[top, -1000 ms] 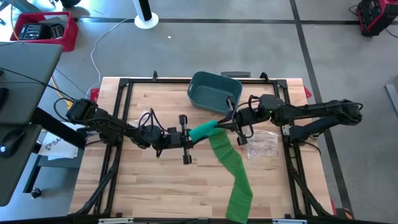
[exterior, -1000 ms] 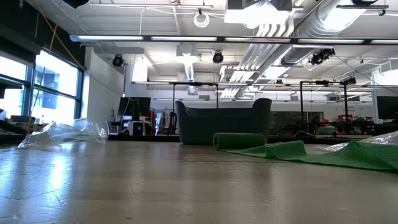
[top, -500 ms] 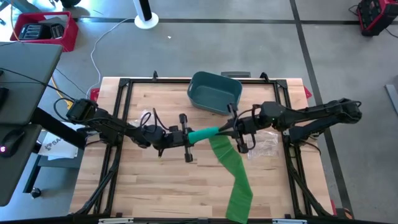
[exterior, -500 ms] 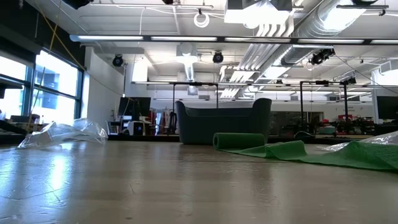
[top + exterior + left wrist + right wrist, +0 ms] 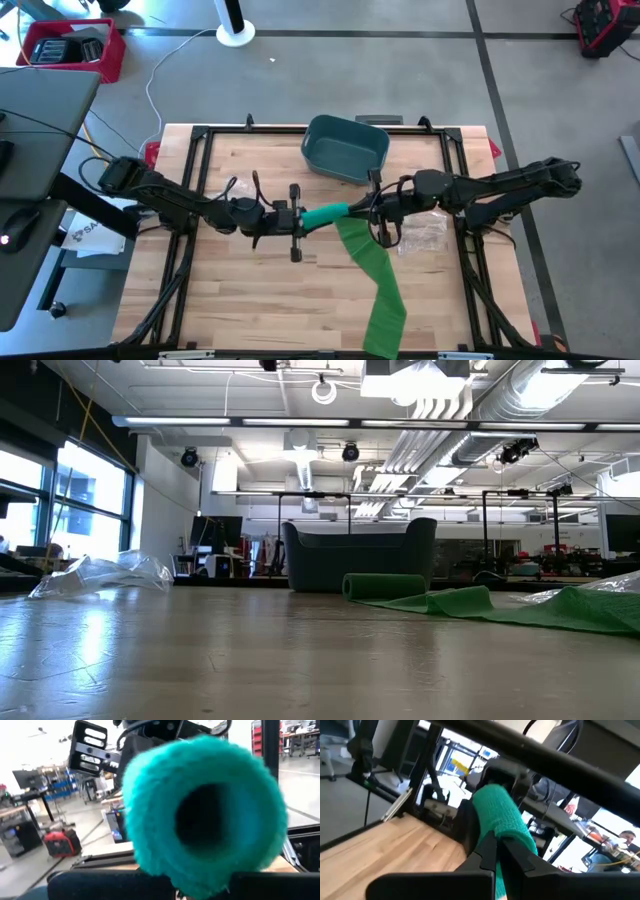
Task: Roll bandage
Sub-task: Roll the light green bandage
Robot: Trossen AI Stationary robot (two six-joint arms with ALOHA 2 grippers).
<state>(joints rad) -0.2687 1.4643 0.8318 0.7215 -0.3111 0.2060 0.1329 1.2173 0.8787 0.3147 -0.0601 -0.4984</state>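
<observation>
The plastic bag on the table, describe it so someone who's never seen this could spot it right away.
Start at the wooden table and find the teal bin at its far edge. Toward the right, beside the green bandage, lies the plastic bag. It is the clear, crinkled thing there.

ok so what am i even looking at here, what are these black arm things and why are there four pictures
These are two robot arms at a wooden table, filmed by four cameras at once. One camera looks straight down, one sits at table-top level, and one rides on each arm's wrist.

From above, the left gripper and the right gripper meet over the middle of the table. Both are shut on the ends of a green bandage roll, held up between them. A separate green strip on the table trails toward the near edge of the table.

The left wrist camera looks straight into the roll's hollow end.

Also on the table: a teal bin and two clear plastic wrappers.
</observation>
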